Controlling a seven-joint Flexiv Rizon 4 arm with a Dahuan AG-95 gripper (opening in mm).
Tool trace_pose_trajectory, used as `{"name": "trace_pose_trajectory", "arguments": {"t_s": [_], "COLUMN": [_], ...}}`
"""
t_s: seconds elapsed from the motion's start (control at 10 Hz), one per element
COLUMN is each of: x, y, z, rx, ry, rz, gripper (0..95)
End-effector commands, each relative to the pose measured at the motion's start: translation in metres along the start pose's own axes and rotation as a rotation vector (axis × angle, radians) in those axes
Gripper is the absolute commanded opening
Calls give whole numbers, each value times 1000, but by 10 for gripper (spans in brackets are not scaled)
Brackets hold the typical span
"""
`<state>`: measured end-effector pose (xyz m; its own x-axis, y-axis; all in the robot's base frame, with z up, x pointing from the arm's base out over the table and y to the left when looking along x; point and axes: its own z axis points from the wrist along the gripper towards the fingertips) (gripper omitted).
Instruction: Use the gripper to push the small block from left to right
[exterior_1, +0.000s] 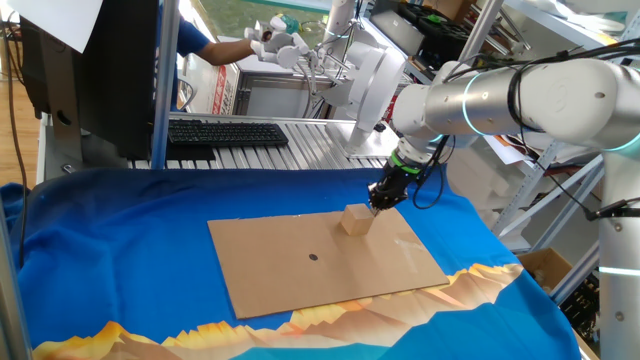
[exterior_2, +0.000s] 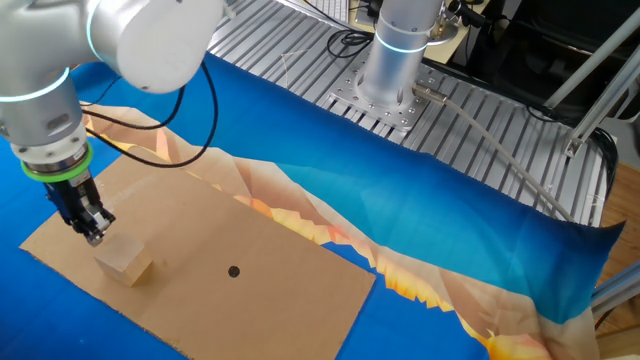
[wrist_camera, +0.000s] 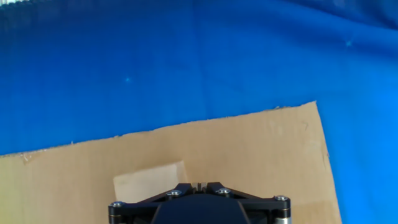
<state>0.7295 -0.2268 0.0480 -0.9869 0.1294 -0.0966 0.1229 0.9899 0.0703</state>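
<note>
My gripper (exterior_1: 383, 203) is pointing straight down, jaws pressed together, nothing pinched. The tip sits low over the cardboard sheet (exterior_1: 300, 275); I can't tell whether it touches the surface.

The small block (exterior_1: 356, 220) is right beside my tip. In one fixed view it's just left of and below the tip; in the other fixed view (exterior_2: 125, 263) it's just below-right of the gripper (exterior_2: 93, 233). In the hand view the block (wrist_camera: 149, 181) pokes out just ahead-left of the gripper body (wrist_camera: 199, 202), partly hidden by it. Contact or a small gap: can't tell.

Step in hand, as I judge it: staged beside the block, at or just before first contact. The push itself looks not yet done, and the block sits near one end of the sheet.

Next move calls for keeping the jaws closed and holding this height, low enough to meet the block's side face without dragging on the cardboard. Then sweep sideways through the block's centre, since an off-centre hit would likely spin it.

Further out from the tip there's a dark dot (exterior_1: 313, 256) mid-sheet. Beyond that is the blue cloth (exterior_1: 120, 230).
</note>
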Motion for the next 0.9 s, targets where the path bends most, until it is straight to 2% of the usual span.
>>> {"name": "trace_pose_trajectory", "arguments": {"t_s": [0.1,0.3,0.9], "x": [-1,-1,1], "y": [1,2,3], "z": [2,6,8], "rx": [-5,-18,-32], "ry": [4,5,6], "rz": [2,9,25], "gripper": [0,0,0]}}
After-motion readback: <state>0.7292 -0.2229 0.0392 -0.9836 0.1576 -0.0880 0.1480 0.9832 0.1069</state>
